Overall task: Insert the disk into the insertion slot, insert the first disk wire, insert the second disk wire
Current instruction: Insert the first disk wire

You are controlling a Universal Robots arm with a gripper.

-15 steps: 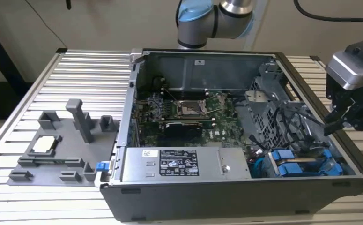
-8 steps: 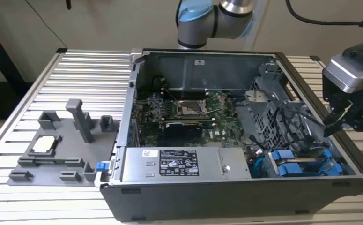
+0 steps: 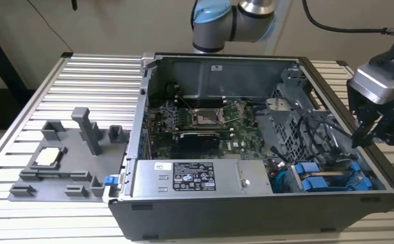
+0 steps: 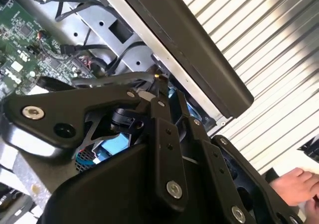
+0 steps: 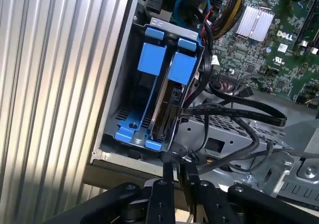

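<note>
Your gripper nearest: fingers slightly open, tips at cables; can't tell whether any is pinched. Disk on edge inside slot, beside second carrier.

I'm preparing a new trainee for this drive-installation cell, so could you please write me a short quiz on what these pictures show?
1. True or false: in the first wrist view, the disk stands inside the insertion slot.
2. In the exterior view, the gripper hangs by which wall of the computer case? A) the wall on the exterior view's left; B) the wall on the exterior view's right; C) the far wall.
3. Counting the disk's own, how many blue carriers stand in that bay?

Key: 1 true; 2 B; 3 two.
</note>
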